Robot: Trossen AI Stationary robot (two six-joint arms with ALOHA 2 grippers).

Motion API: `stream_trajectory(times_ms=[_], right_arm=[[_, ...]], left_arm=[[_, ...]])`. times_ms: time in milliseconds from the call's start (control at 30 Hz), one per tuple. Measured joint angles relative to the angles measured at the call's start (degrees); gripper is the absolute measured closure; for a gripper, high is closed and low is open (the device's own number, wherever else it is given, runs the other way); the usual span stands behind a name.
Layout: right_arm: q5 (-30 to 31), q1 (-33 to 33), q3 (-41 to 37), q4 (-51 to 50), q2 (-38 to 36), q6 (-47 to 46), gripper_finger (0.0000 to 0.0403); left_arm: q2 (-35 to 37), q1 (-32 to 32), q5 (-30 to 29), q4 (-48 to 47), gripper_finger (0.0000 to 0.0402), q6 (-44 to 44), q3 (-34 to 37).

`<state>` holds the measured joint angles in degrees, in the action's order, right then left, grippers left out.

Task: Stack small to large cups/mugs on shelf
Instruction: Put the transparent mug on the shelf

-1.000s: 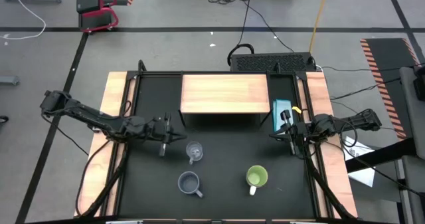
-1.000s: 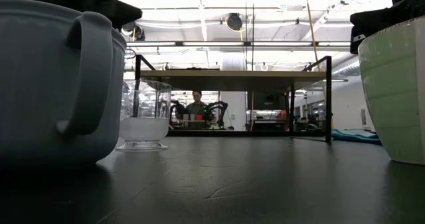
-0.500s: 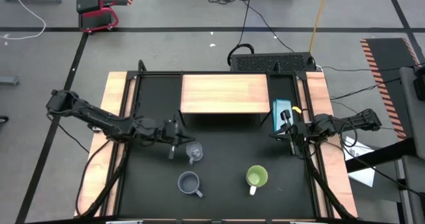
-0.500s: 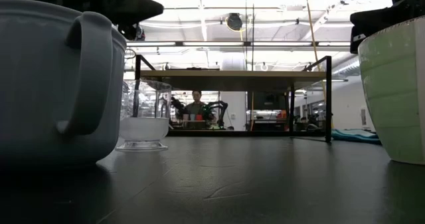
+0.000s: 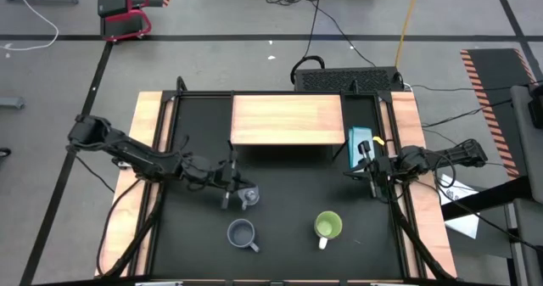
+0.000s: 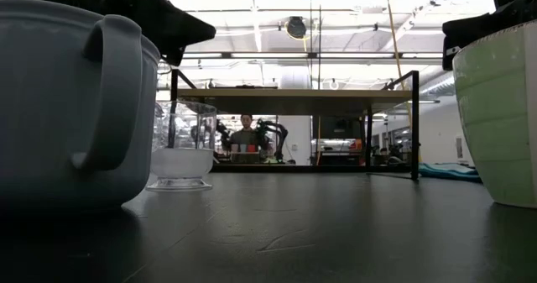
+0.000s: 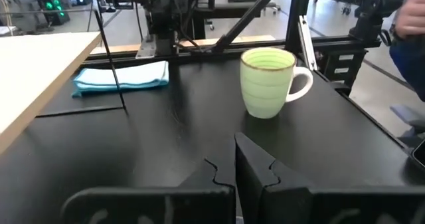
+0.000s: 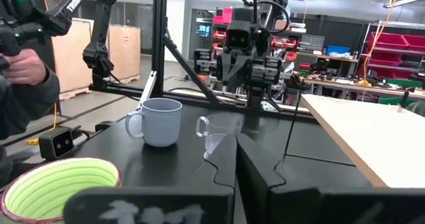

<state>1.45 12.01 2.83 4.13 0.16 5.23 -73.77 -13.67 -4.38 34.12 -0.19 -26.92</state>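
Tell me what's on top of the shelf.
Nothing: the shelf board is bare in the high view. The table under it is hidden from above; the low view shows only open space there.

Grey-blue mug point(image 6: 59, 98) huge at near left, glass cup point(image 6: 183, 144) just behind it, green mug point(image 6: 497, 115) at right edge, shelf point(image 6: 294, 100) on black legs beyond, dark arm point(image 6: 155, 18) overhead at left, person point(image 6: 246, 132) far behind

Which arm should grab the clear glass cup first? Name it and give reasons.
Left. The left gripper hovers right beside the clear glass cup, while the right gripper waits at the table's right edge.
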Motion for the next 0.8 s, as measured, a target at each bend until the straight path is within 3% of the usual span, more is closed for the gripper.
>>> stream_trajectory(times_ms=[533,800], right_arm=[[-0.02,0.0,0.0,-2.13,0.0,-0.02,0.0403],[-0.04,0.0,0.02,-2.18,0.0,-0.02,0.0403]], left_arm=[[-0.19,0.02,-0.04,-1.82,0.0401,-1.57,0.02],[-0.18,0.13,-0.15,-18.61,0.0401,-2.72,-7.5]])
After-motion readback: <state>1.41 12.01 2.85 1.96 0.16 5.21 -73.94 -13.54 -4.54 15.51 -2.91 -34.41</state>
